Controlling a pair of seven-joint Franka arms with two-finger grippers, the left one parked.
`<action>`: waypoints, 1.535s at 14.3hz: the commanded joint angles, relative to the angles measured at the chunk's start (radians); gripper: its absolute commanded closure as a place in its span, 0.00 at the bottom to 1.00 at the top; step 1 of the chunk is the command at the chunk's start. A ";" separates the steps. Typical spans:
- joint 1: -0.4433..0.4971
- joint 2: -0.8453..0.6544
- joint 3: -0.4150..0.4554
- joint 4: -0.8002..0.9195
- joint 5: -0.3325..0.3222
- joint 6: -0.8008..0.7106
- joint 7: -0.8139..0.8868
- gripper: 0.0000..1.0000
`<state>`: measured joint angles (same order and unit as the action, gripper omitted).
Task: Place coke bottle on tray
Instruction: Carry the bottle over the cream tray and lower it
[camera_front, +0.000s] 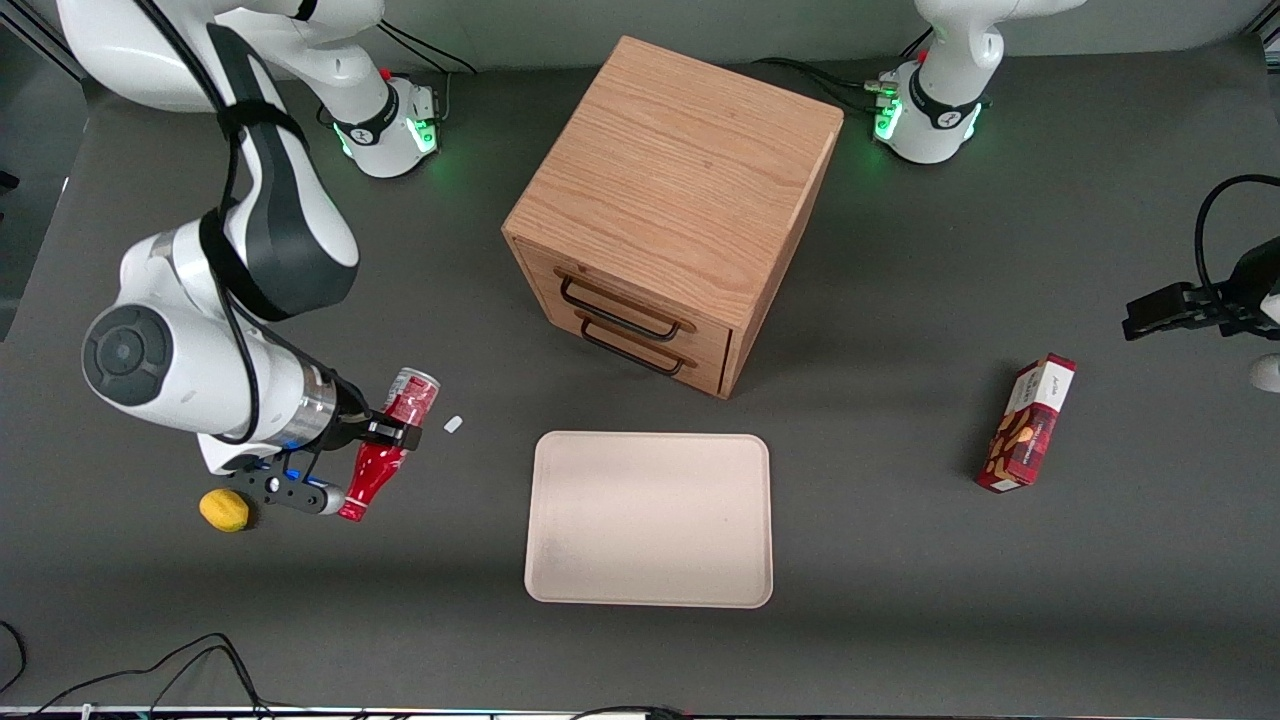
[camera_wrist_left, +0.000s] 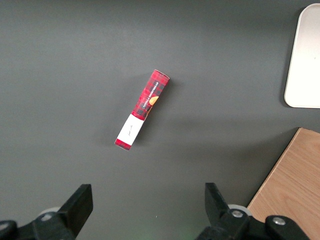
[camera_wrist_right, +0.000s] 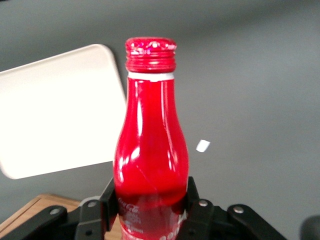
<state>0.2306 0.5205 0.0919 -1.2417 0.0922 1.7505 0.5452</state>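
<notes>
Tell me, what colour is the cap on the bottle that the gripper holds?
Red, like the bottle itself; the right wrist view shows the cap best, above the gripper.

The claw (camera_wrist_right: 150, 210) grips the coke bottle (camera_wrist_right: 151, 140) around its lower body, one black finger (camera_wrist_right: 199, 206) pressed to each side. Past the bottle, the tray (camera_wrist_right: 55, 110) lies flat on the grey counter (camera_wrist_right: 250, 75). A small white scrap (camera_wrist_right: 202, 145) lies near the bottle, apart from the tray.
</notes>
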 joint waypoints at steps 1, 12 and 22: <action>0.024 0.217 0.081 0.221 0.009 0.021 -0.024 1.00; 0.079 0.553 0.080 0.231 -0.032 0.462 0.030 1.00; 0.079 0.563 0.075 0.208 -0.086 0.488 0.030 0.00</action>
<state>0.3009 1.0742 0.1750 -1.0335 0.0286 2.2246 0.5494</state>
